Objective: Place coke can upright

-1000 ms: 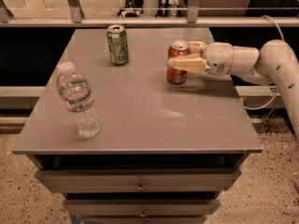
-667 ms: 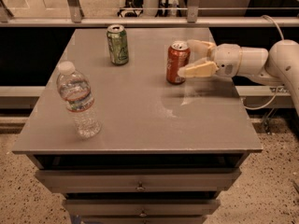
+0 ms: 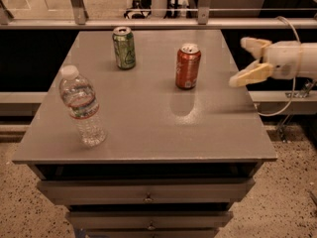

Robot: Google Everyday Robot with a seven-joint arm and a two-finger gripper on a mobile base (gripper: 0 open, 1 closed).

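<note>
The coke can, red-orange with a silver top, stands upright on the grey tabletop, right of centre toward the back. My gripper is to the right of the can, over the table's right edge, well apart from it. Its two pale fingers are spread open and hold nothing.
A green can stands upright at the back left of the table. A clear plastic water bottle stands near the front left. Drawers sit below the tabletop. A metal railing runs behind the table.
My gripper let go of the coke can and drew back to the right, off the table's edge. The can stays upright where it was set.
</note>
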